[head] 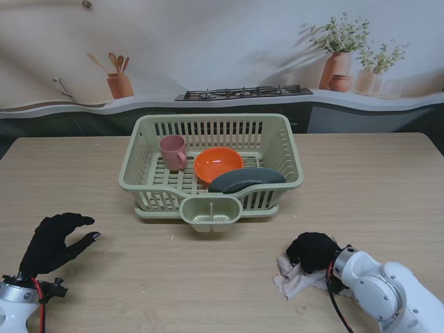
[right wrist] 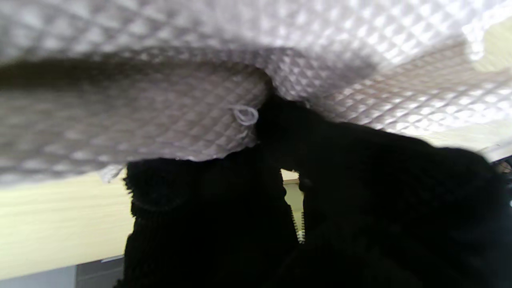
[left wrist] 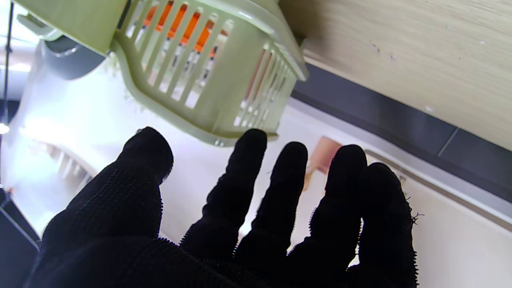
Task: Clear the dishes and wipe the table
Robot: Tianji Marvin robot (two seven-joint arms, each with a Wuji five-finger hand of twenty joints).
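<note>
At the far left of the stand view, my left hand (head: 52, 243) hovers over the desk (head: 104, 187) with fingers (left wrist: 240, 192) spread and nothing between them; it sits well apart from everything else. Moving right, the green dish rack (head: 142, 149) stands at the middle of the desk, farther from me than either hand. It holds the pink cup (head: 172, 152) upright at its left, the orange bowl (head: 218, 164) in the centre, and a dark grey plate (head: 247, 180) leaning along the near right wall, its long axis running left to right. I judge the dishes already cleared, with wiping the step in hand. At the right, near me, my right hand (head: 313, 251) presses down on the pale cloth (head: 291, 279), fingers curled into the quilted fabric (right wrist: 140, 120), which bunches under and beside the palm. The bare desk to be wiped lies to the left of the cloth, toward the rack's cutlery cup (head: 210, 212); the right hand is the one placed for that sweep.
</note>
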